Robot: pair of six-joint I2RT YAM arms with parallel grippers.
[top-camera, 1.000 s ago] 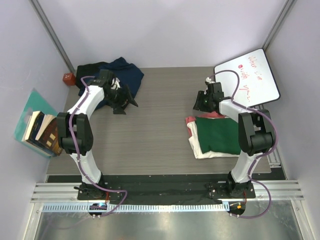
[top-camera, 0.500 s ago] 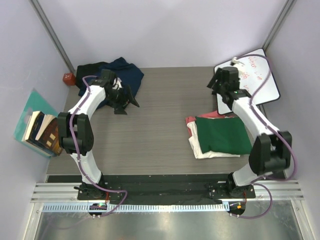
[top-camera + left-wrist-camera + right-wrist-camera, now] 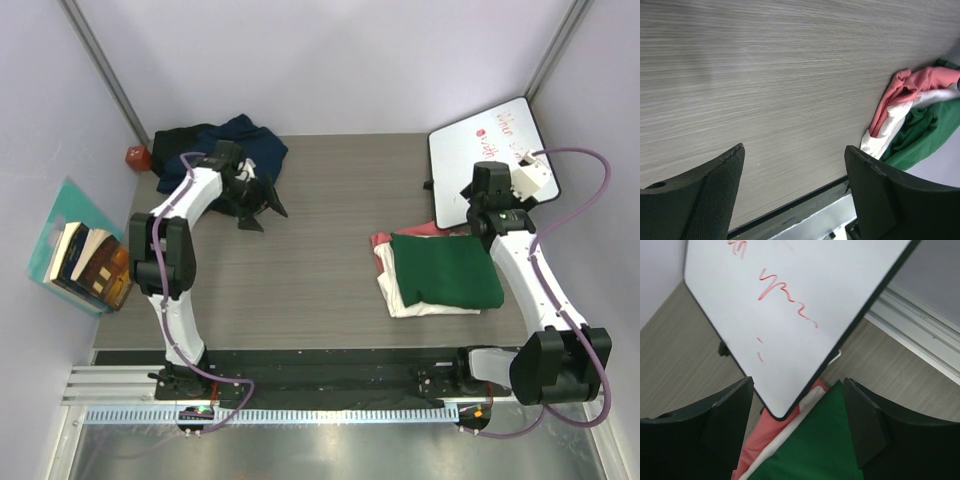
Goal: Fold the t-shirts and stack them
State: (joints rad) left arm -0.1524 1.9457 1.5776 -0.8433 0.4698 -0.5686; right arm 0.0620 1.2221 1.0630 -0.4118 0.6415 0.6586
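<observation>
Five t-shirts are counted. Three are stacked at right centre of the top view: the dark green t-shirt [image 3: 445,270] on top, the cream-white t-shirt [image 3: 400,298] under it, and the pink-red t-shirt [image 3: 382,243] lowest, with its edges showing at the stack's left and upper side. Two are heaped unfolded at the upper left of the table [image 3: 320,250], touching: the navy blue t-shirt [image 3: 255,140] and the black t-shirt [image 3: 180,140]. One whiteboard [image 3: 480,150] with red writing is seen at upper right, just above the stack.

Two arms are counted. The left arm is stretched to the upper left. The left gripper [image 3: 794,150] is near the navy shirt's lower edge, jaws wide apart and empty. The right arm is extended up the right side. The right gripper [image 3: 798,382] is over the whiteboard's lower corner and the stack, jaws spread, nothing gripped.
</observation>
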